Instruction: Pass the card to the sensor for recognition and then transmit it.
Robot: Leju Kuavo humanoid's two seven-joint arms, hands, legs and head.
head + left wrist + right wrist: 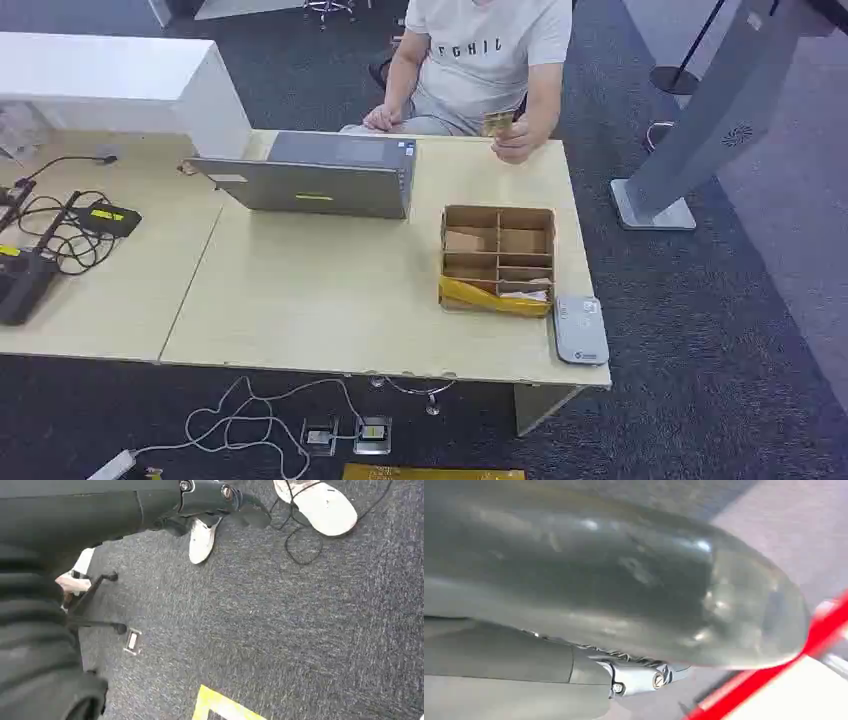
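Card sits in the person's hand at the far edge of the tabletop, held up above the wood. From there I read the grey sensor at the near right corner, just beside the cardboard divider box, with an open laptop further left. I judge the task not yet started: nothing has been passed over, scanned or handed on. My left hand hangs over carpet, fingers loosely extended and holding nothing. My right hand is a grey blur against the lens; I cannot tell its state.
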